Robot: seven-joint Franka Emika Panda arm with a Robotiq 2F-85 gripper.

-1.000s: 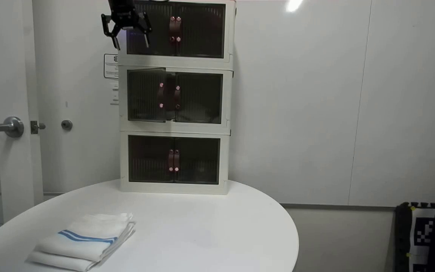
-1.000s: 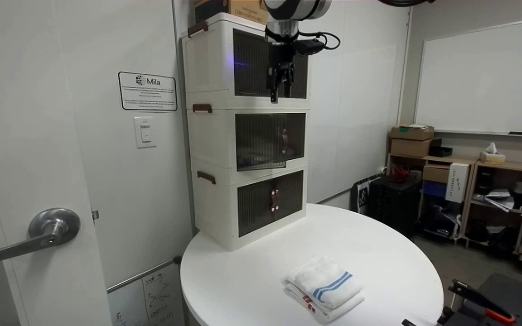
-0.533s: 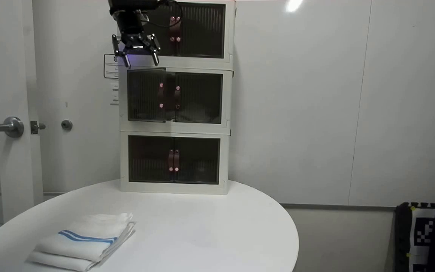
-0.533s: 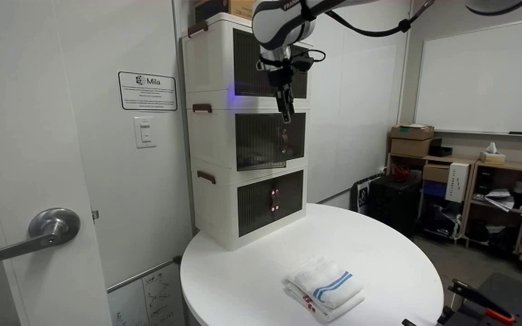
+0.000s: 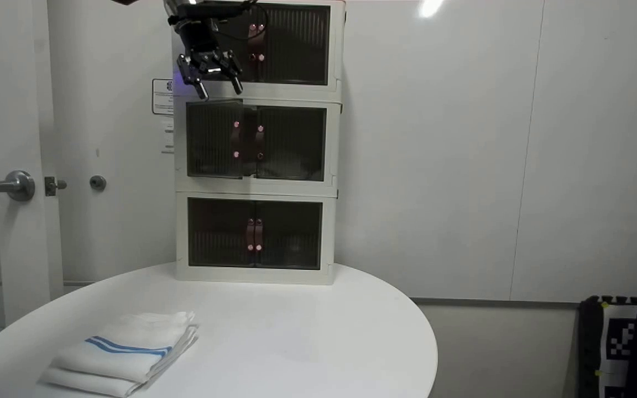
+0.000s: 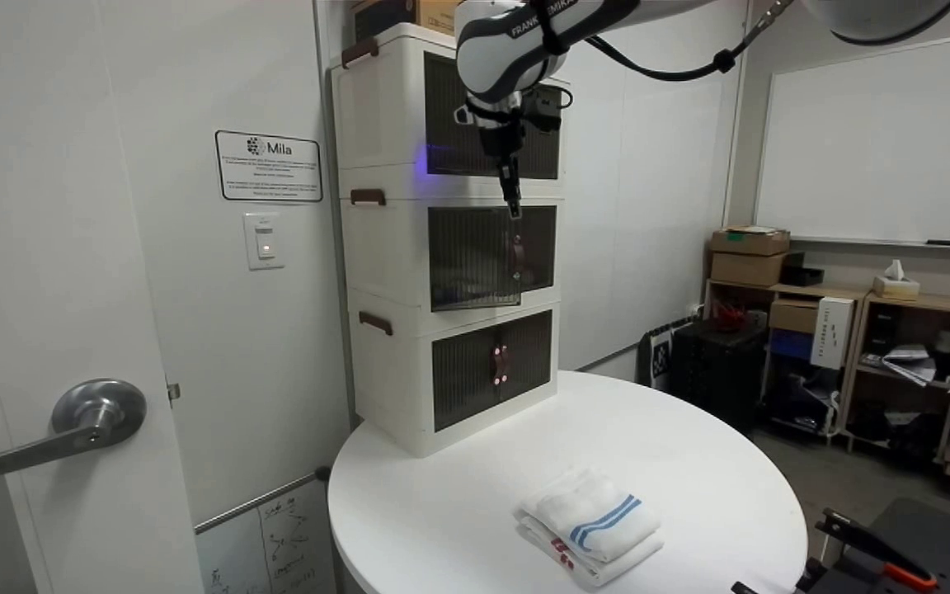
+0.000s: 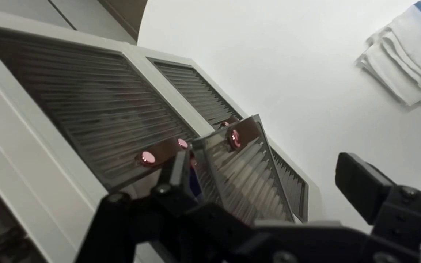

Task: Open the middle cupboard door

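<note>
The middle cupboard door has two dark ribbed panes with brown strap handles. One leaf (image 5: pixel 212 141) (image 6: pixel 471 257) stands slightly ajar in both exterior views, and this leaf (image 7: pixel 247 171) is swung outward in the wrist view. Its handle (image 7: pixel 245 133) has pink studs. The other leaf (image 5: pixel 293 145) (image 7: pixel 97 106) is closed in its frame. My gripper (image 5: pixel 220 92) (image 6: pixel 514 210) is open and empty, pointing down near the ajar leaf's top edge. In the wrist view the ajar leaf appears between the spread fingers (image 7: pixel 261 179); I cannot tell whether they touch it.
The top unit's door (image 5: pixel 296 44) is closed behind the arm. The bottom unit's door (image 5: pixel 255 233) is closed. The stack stands on a round white table (image 5: pixel 296 331) (image 6: pixel 458 511) with a folded white towel (image 5: pixel 125 354) (image 6: pixel 594 528). A wall lies behind the stack.
My gripper has moved down from in front of the top unit to the middle door's upper edge, then slightly across toward the leaf's free edge. It stays open. The door has not visibly moved.
</note>
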